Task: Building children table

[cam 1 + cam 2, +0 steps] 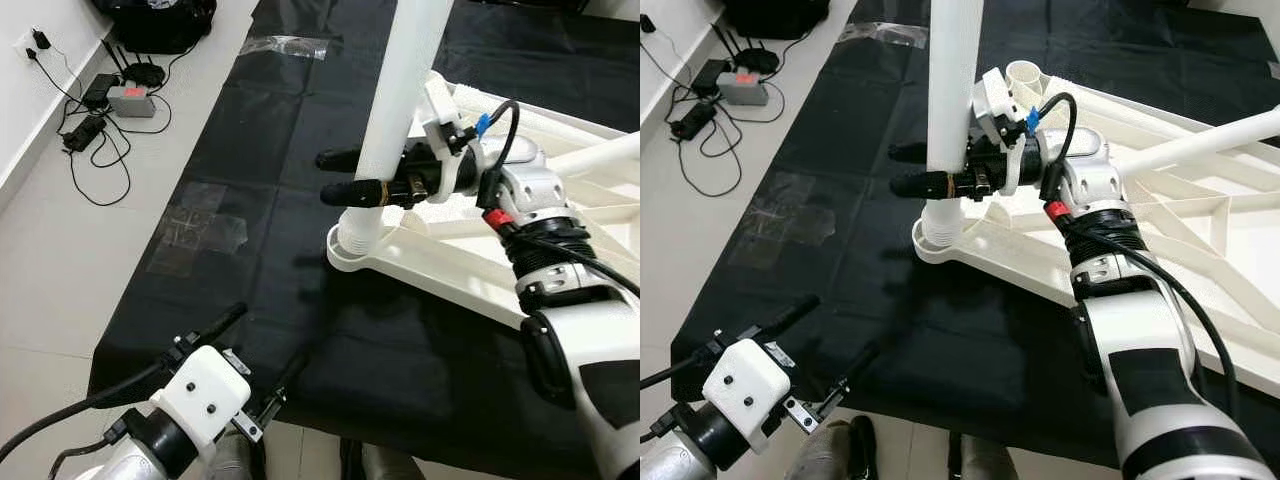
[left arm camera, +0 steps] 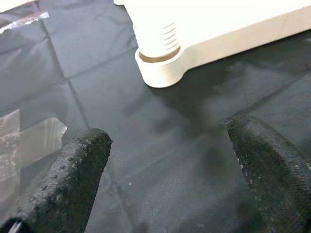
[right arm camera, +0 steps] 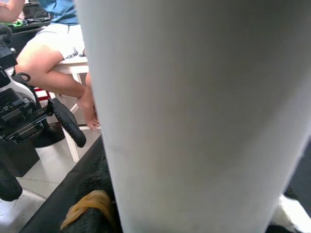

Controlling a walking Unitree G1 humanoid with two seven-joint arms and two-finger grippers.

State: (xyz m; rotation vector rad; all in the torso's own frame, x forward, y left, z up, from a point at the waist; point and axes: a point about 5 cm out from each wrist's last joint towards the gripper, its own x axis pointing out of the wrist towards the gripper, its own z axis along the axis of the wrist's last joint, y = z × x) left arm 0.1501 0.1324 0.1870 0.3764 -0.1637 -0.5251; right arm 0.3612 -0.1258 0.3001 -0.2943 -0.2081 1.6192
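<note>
Left eye view: right tool (image 1: 345,175) pinches smooth white cylindrical table leg (image 1: 400,90), long axis upright, threaded end in round corner socket of upturned white plastic tabletop (image 1: 420,265) on black matte sheet (image 1: 280,140); left tool (image 1: 262,350) spread, low over sheet edge

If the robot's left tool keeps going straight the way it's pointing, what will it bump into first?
Probably the white table frame's corner socket where the leg is screwed in. Depth is unclear.

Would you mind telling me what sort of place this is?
Probably a room at home or in a lab, used as a tabletop workspace: pale tiled floor, black mat, a router and cables by the wall.
</note>
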